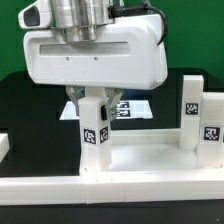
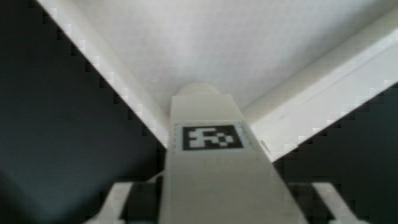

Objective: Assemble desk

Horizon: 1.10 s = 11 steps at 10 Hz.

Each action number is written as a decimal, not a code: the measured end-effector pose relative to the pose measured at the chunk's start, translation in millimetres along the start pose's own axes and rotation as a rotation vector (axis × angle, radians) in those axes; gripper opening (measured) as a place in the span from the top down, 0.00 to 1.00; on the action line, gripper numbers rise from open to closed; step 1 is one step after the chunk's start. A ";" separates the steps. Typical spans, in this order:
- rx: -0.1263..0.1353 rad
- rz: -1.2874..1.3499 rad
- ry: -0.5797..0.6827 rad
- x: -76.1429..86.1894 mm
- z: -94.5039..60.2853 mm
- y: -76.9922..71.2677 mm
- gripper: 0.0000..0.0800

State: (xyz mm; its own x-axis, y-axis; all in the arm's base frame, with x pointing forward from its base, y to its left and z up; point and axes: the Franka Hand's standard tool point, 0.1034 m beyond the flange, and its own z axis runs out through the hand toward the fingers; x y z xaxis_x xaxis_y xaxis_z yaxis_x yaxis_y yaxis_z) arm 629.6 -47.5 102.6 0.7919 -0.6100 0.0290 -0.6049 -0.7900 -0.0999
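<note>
While straddling a tagged white leg, gripper with one finger either side of the leg's top; closing onto it or already pinching, cannot tell from either view. Seen from the wrist view: same leg running up between the two fingers, a black-and-white square tag on its face, tip narrowing to a blunt point. Standing upright at a near corner of the white tabletop, foot at the rim; seated in a socket or only resting there, not visible. At the exterior view's right, two more tagged legs: one upright at the far corner, another just beside it at the frame edge. Behind the gripper, flat on the black surface, the marker board. Beyond the leg in the wrist view, the tabletop's raised rim meeting at a corner.
</note>
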 end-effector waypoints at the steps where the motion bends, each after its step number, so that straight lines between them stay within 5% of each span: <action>1: 0.000 0.092 0.000 0.1 -0.1 0.1 0.64; 4: -0.004 0.531 -0.025 -0.5 -3.3 -2.1 0.64; 7: 0.070 1.061 -0.094 0.0 -2.2 -6.2 0.64; 11: 0.042 1.278 -0.097 -0.2 -1.1 -0.1 0.62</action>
State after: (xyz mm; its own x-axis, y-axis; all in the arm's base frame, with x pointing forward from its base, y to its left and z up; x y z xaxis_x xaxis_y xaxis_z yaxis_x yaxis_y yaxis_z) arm 629.4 -47.4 103.7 -0.3426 -0.9215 -0.1828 -0.9345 0.3543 -0.0343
